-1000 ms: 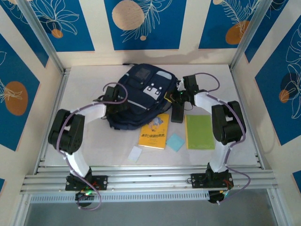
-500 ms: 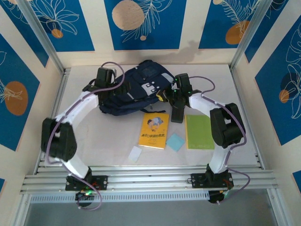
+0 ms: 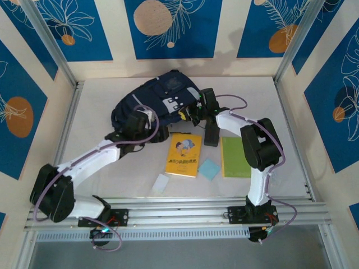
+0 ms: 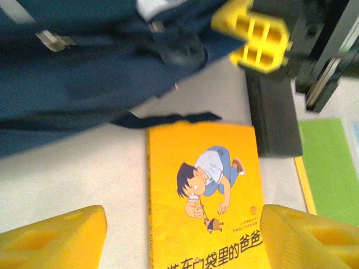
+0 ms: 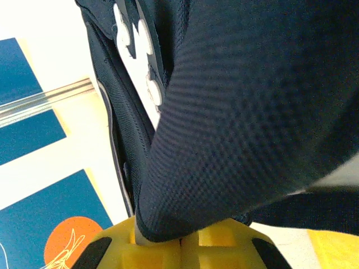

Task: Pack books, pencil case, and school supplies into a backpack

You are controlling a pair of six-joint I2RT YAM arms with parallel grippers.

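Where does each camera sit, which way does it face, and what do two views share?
Top external: above and behind the bases, facing down at the table; left arm and right arm show, reaching toward the backpack.
Left wrist: on the left arm, facing down past its own yellow fingers at the yellow book.
Right wrist: on the right arm, facing backpack fabric pinched in the right end effector.
Shared: top and left wrist both see the yellow book and pencil case.

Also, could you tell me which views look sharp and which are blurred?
Top external view: sharp, evenly lit, the backpack well defined. Left wrist view: backpack smeared, yellow book clearer, fingers of the left gripper defocused. Right wrist view: backpack weave crisp near the right gripper, softer towards the top.
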